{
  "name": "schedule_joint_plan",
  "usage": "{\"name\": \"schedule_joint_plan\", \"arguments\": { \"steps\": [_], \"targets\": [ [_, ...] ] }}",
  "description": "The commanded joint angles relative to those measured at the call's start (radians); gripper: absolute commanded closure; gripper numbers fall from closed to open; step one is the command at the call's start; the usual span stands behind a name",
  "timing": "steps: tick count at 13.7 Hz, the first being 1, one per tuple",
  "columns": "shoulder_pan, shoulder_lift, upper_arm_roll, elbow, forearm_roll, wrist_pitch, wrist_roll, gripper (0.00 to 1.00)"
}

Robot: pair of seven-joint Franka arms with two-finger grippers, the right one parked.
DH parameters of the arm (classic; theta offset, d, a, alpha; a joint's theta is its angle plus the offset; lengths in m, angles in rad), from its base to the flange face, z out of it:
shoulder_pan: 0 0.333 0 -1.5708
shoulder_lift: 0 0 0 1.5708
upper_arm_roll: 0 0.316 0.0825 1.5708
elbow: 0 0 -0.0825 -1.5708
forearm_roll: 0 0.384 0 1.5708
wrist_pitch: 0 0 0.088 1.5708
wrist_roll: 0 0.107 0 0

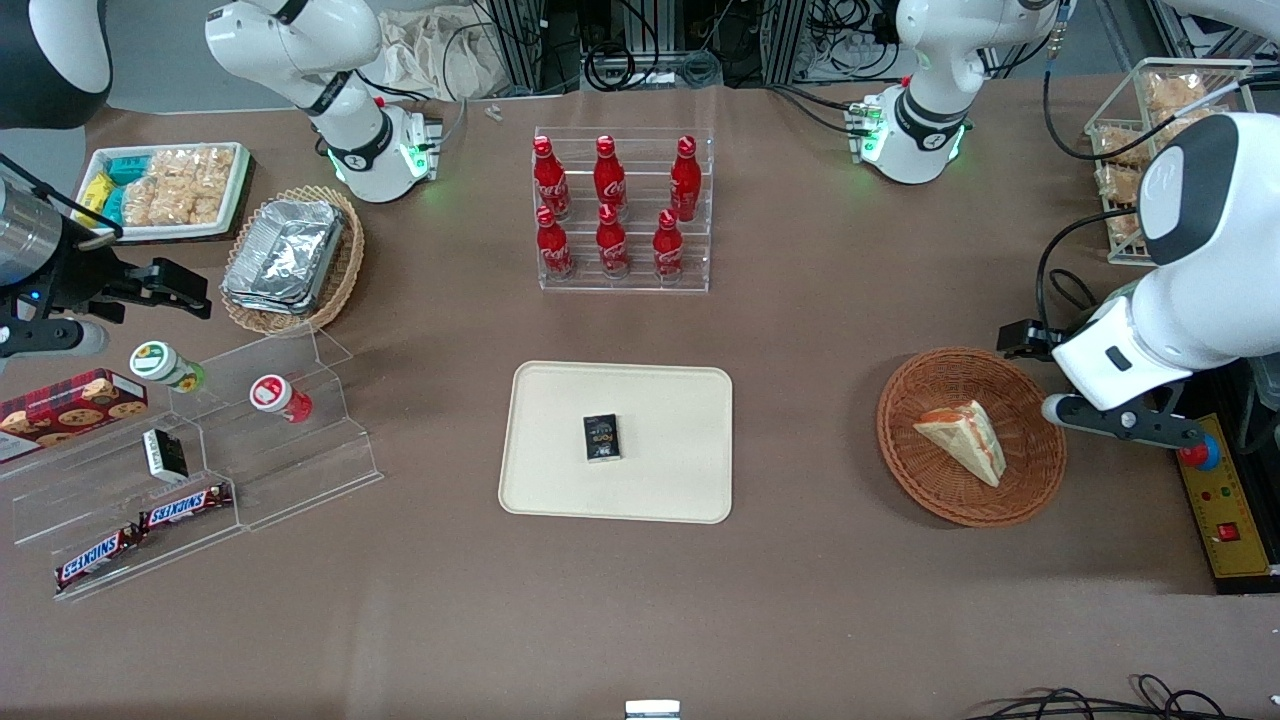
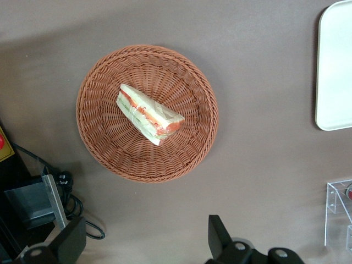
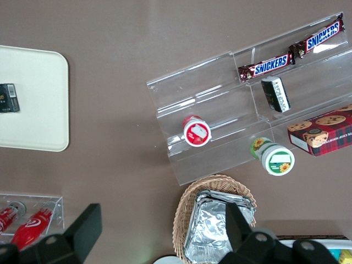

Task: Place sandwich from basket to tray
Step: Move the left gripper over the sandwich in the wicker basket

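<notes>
The sandwich (image 1: 965, 437) (image 2: 148, 114), a pale wedge with orange-red filling, lies in the round reddish-brown basket (image 1: 900, 440) (image 2: 93, 137) toward the working arm's end of the table. My gripper (image 1: 1125, 420) (image 2: 146, 242) hovers high beside the basket's rim, open, with nothing between its fingers and not touching the sandwich. The cream tray (image 1: 560, 400) (image 2: 335, 66) lies at the table's middle, apart from the basket, with a small black box (image 1: 601, 438) on it.
A clear rack of red cola bottles (image 1: 620, 210) stands farther from the front camera than the tray. A yellow control box (image 1: 1225, 510) with cables sits beside the basket. A clear stepped shelf (image 1: 300, 440) with snacks and a wicker basket of foil trays (image 1: 290, 255) lie toward the parked arm's end.
</notes>
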Motion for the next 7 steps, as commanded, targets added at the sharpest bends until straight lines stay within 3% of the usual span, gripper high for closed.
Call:
{"name": "schedule_joint_plan", "arguments": {
  "steps": [1, 7],
  "targets": [
    [0.004, 0.014, 0.001, 0.037, -0.005, -0.026, -0.015, 0.00],
    [0.022, 0.042, 0.001, 0.037, -0.008, -0.018, -0.073, 0.00]
  ]
}}
